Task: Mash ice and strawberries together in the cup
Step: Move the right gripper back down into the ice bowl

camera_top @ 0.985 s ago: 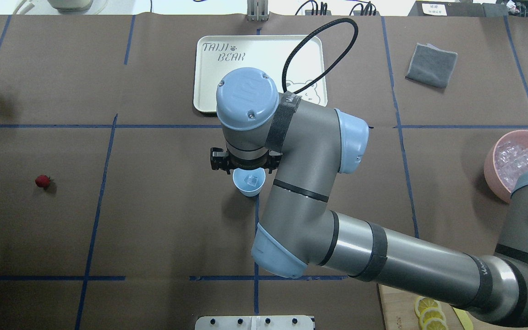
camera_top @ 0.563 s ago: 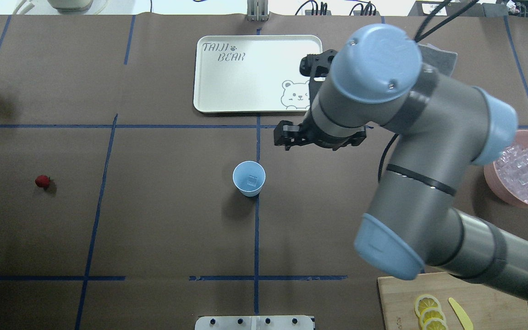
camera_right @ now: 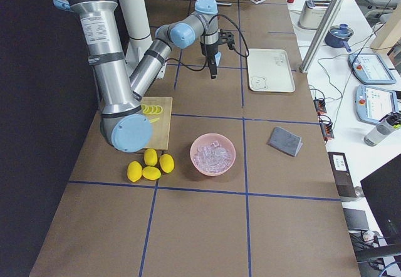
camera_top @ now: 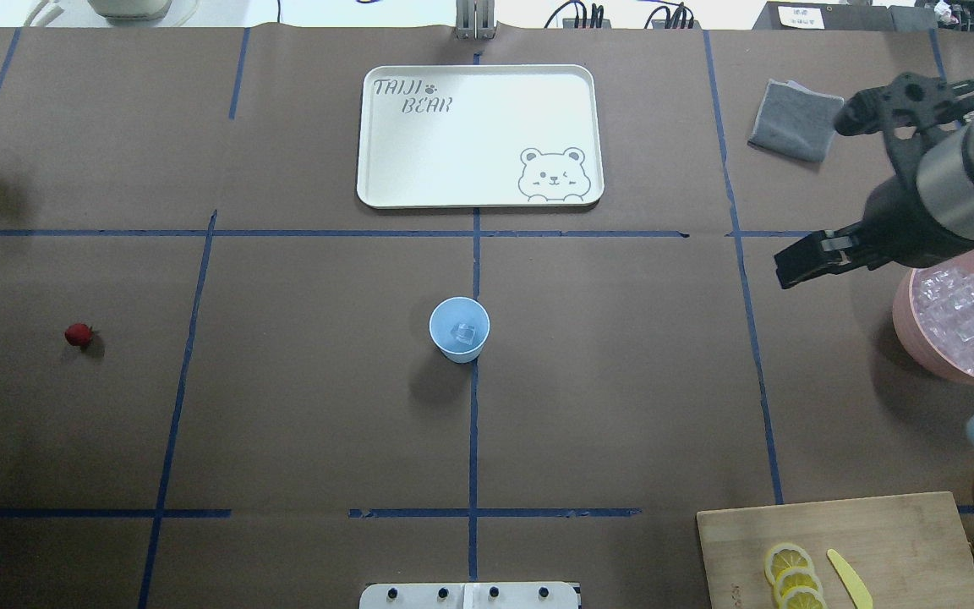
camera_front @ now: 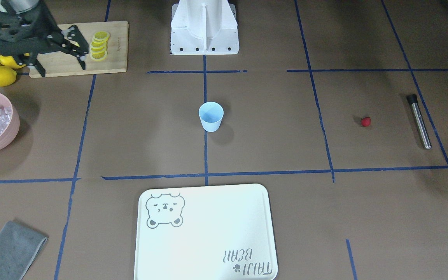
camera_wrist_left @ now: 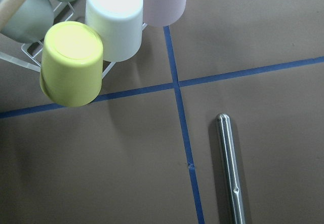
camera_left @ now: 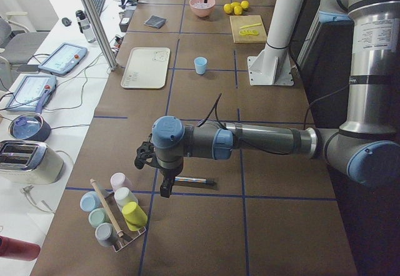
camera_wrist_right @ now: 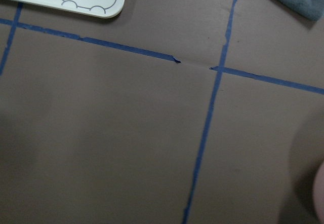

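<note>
Brown counter [camera_top: 284, 423] lies bare around the cup [camera_top: 456, 355]. Our right pincer [camera_front: 62, 70], jaws spread and empty, has swung back toward the pink bowl [camera_top: 905, 313], leaving one ice cube [camera_top: 463, 331] inside the cup. We still need the strawberry [camera_top: 77, 335], which sits well apart. The left pincer [camera_left: 153, 170] is open.

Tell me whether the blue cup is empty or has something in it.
Not empty: the overhead view shows the cup upright with an ice cube inside. The strawberry lies outside it.

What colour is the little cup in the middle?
The cup is pale blue, clearest in the front-facing view.
</note>
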Controlling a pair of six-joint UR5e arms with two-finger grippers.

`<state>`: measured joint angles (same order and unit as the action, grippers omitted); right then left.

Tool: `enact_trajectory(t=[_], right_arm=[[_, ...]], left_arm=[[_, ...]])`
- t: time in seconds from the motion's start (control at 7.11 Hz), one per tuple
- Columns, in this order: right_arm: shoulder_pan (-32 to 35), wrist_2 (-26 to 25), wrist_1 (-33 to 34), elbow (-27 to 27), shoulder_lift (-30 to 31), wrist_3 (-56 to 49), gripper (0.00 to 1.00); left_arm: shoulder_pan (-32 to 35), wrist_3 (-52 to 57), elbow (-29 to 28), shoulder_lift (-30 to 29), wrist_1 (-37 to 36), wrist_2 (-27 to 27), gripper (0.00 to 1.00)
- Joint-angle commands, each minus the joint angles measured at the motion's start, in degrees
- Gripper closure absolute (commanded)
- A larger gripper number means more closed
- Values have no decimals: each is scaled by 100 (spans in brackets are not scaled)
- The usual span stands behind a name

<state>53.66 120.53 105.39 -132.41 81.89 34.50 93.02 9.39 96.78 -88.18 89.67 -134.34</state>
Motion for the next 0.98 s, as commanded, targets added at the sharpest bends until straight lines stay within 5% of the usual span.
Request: enact_trajectory(t=[0.0,0.42,0.84], right_arm=[[941,635,-1251,379,1438,-1502,1],[1173,752,-2802,1812,1979,-2132,1],[1156,770,-2814,2420,1892,-2158,15]], left_arm=[[6,-42,69,-41,-11,136,0],[-3,-385,166,-24,-3,74,0],[-3,-385,183,-24,-3,83,0]])
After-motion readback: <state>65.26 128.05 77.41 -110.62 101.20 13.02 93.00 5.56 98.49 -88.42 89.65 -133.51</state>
